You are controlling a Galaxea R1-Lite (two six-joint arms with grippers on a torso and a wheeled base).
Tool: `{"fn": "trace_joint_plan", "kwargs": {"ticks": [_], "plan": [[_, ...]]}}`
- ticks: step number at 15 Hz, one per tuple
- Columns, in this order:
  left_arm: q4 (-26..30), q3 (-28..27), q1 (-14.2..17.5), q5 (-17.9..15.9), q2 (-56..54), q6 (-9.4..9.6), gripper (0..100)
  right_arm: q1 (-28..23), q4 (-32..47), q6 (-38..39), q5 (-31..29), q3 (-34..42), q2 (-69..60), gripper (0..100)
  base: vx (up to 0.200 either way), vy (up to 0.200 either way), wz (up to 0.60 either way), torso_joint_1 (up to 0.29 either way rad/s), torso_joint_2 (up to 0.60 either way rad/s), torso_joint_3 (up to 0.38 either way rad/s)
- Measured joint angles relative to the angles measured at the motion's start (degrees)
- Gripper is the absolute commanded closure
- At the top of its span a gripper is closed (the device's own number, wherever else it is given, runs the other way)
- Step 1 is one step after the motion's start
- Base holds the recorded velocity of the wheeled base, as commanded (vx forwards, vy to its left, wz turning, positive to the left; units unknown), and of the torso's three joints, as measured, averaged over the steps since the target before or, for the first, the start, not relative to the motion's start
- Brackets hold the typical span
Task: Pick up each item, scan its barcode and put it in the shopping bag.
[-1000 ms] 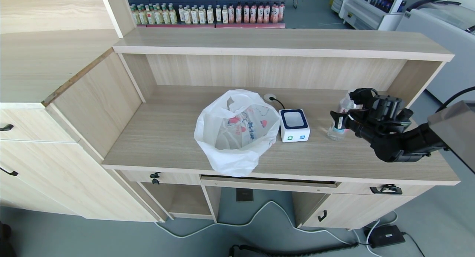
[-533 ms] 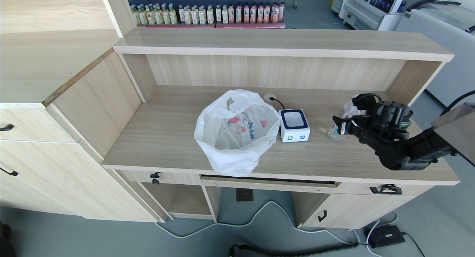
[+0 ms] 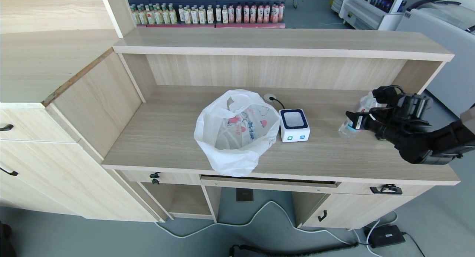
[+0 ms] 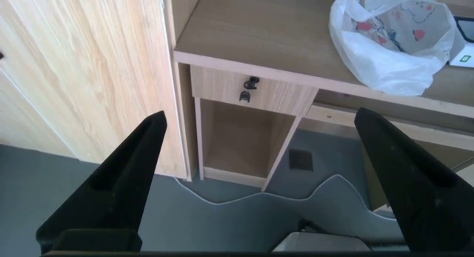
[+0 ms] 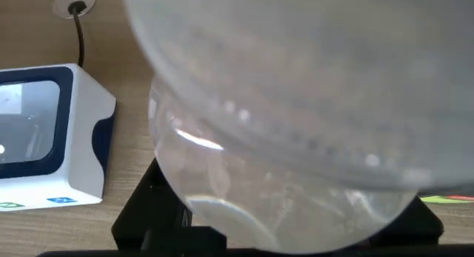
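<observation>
A clear plastic bottle (image 3: 351, 120) with a blue band hangs tilted over the right end of the wooden counter (image 3: 167, 138), and my right gripper (image 3: 365, 114) is shut on it. In the right wrist view the bottle (image 5: 296, 101) bulges close between the dark fingers (image 5: 148, 212). The white scanner (image 3: 294, 124) with its dark-framed window stands left of the bottle, also seen as the scanner (image 5: 44, 131). The white shopping bag (image 3: 237, 129) sits open beside it. My left gripper (image 4: 259, 124) hangs open and holding nothing, higher than the counter top, facing the counter's left drawer.
The counter's right side wall (image 3: 408, 79) rises close behind the right arm, with a shelf top (image 3: 282, 42) overhead. A black cable runs from a grommet (image 3: 270, 97) to the scanner. The shopping bag (image 4: 392, 35) overhangs the counter's front edge.
My right arm has carried the bottle to the right, away from the scanner, and the bottle now leans instead of standing upright. Bag and scanner stay put.
</observation>
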Motion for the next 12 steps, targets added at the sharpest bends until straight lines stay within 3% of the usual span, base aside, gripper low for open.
{"fn": "trace_joint_plan", "kwargs": {"ticks": [2, 4, 7, 10, 12], "plan": [[0.01, 0.0, 0.0, 0.0, 0.0, 0.0, 0, -0.07, 6.79, 4.39, 2.63, -0.22, -3.64, 100, 0.0, 0.0, 0.0, 0.0, 0.0, 0.0], [0.01, 0.0, 0.0, -0.02, 0.0, 0.0, 0, -0.07, 16.18, 11.31, 9.67, -0.8, -9.23, 100, 0.0, 0.0, 0.0, 0.0, 0.0, 0.0], [0.01, 0.0, 0.0, 0.0, 0.0, 0.0, 0, 0.0, 27.08, 18.69, 31.04, -1.35, -20.7, 100, 0.0, 0.0, 0.0, 0.0, 0.0, 0.0], [0.0, 0.0, 0.0, 0.0, 0.0, 0.0, 0, -0.2, 30.48, 26.26, 53.38, 0.77, -32.48, 100, 0.0, 0.0, 0.0, 0.0, 0.0, 0.0], [0.0, 0.0, 0.0, 0.0, 0.0, 0.0, 0, 1.05, 31.05, 28.95, 62.11, 2.94, -38.53, 100, 0.0, 0.0, 0.0, 0.0, 0.0, 0.0]]}}
